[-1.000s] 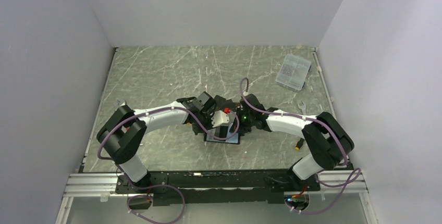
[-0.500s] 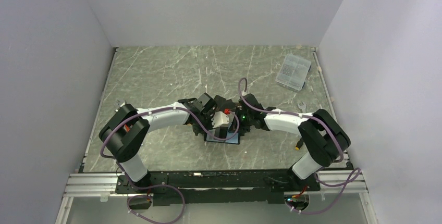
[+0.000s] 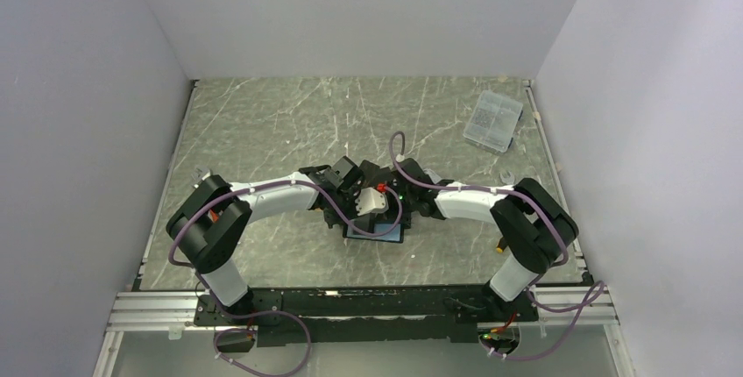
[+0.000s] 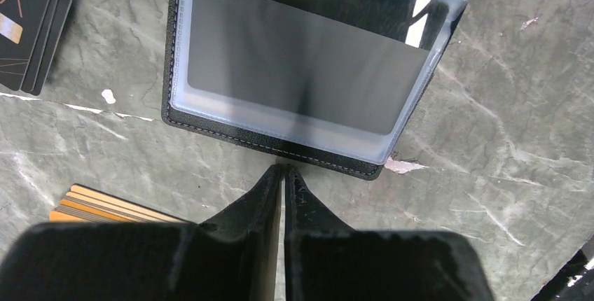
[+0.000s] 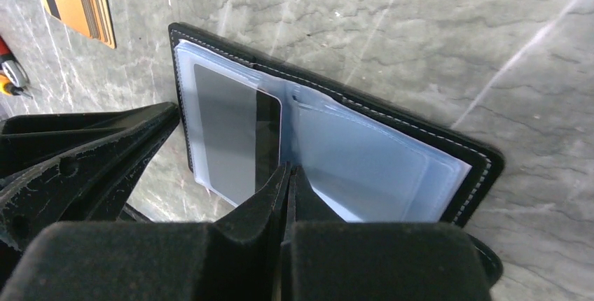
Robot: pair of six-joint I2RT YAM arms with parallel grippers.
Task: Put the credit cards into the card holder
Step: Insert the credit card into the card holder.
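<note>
The black card [image 4: 24, 28] shows "NO-88", cut off

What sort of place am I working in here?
Most likely a lab robot cell, not a home or shop. Plain white walls box it in on three sides, the marbled grey-green tabletop carries only a few items, and an aluminium mounting rail runs along its near edge.

left arm [image 3: 263, 197] and right arm [image 3: 469, 202] at lower centre: white shells, chunky black joints, thin purple cables [image 3: 298, 182] looping along them. left gripper [image 4: 283, 171] and right gripper [image 5: 288, 170]: scuffed black wedge fingers.
</note>
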